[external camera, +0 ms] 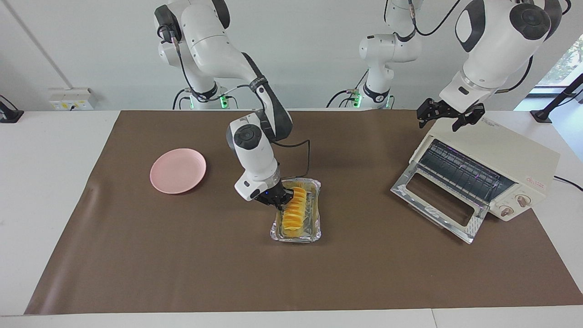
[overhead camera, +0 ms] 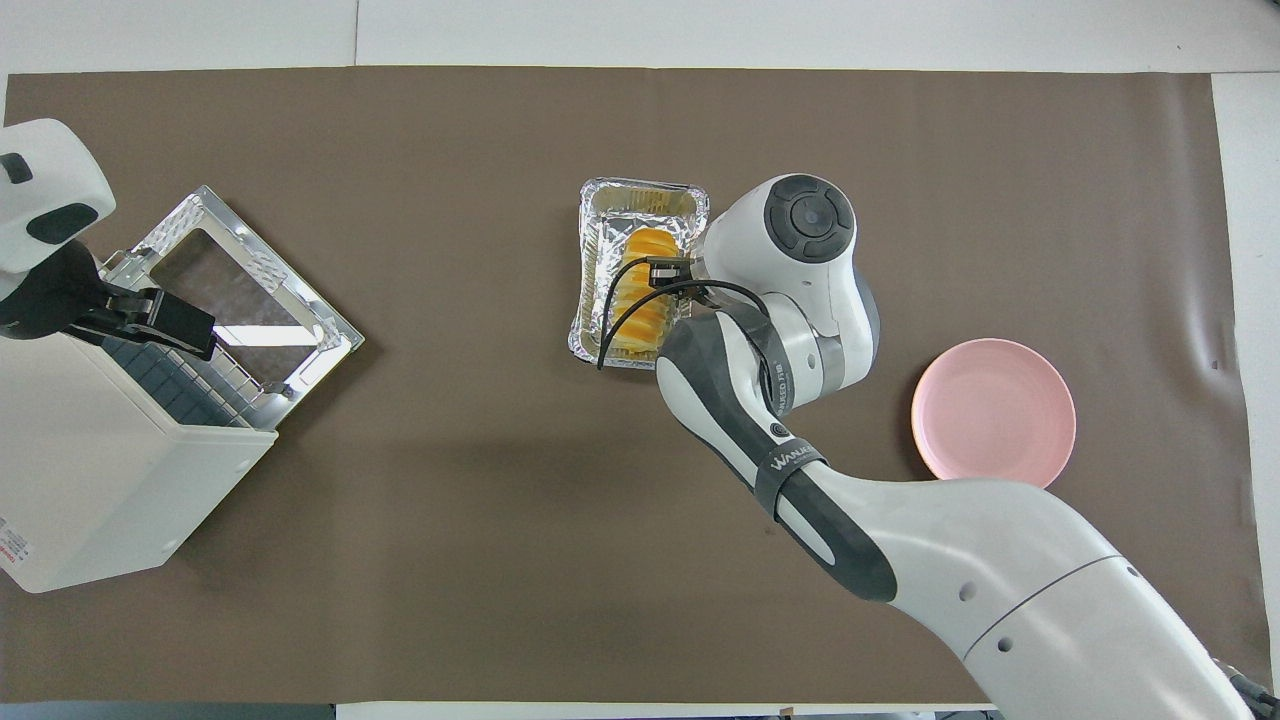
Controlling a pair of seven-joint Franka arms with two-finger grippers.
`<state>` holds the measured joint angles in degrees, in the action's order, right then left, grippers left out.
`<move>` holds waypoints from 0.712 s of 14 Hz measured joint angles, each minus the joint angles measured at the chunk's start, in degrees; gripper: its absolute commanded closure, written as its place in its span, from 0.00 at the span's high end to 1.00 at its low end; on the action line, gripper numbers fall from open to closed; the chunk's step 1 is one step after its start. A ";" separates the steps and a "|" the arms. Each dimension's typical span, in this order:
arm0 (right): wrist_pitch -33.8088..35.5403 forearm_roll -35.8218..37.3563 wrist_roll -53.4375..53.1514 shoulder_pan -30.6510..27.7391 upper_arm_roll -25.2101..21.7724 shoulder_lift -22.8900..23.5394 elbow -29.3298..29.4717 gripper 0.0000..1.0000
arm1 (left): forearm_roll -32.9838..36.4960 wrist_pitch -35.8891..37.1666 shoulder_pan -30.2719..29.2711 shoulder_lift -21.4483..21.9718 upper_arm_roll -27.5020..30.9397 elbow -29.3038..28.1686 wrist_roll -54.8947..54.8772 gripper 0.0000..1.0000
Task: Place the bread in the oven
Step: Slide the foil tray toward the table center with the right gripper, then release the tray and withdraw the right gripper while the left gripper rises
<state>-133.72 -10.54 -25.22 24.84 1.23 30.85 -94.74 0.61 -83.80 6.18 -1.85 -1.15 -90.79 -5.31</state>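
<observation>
Right tool (external camera: 283, 200) down in the foil tray (external camera: 314, 230), fingers shut on the tray's rim beside the bread (external camera: 294, 214); whether the grip is firm, I cannot tell. Bread lies in the tray, not yet lifted. Oven (external camera: 514, 166) well off toward the left arm's end of the table (external camera: 182, 264), door (external camera: 437, 202) already down, rack showing. Left tool (external camera: 448, 116) waits over the oven top, fingers spread, holding nothing. Pink plate (external camera: 177, 171) unused. Left to do: lift, carry, set bread on rack.
</observation>
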 measured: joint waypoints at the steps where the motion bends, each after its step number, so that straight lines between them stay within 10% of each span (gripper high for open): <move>1: 0.05 0.00 -0.13 0.01 0.00 -0.01 0.00 1.00 | 0.00 0.00 0.00 0.00 0.00 0.00 0.00 1.00; 10: 18.22 0.02 1.26 -6.91 -1.18 -12.25 2.50 1.00 | 0.00 -0.08 0.01 0.15 -0.24 0.05 0.00 1.00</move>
<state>-115.50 -10.53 -23.97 17.93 0.05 18.60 -92.24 0.61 -83.88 6.19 -1.70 -1.39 -90.74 -5.31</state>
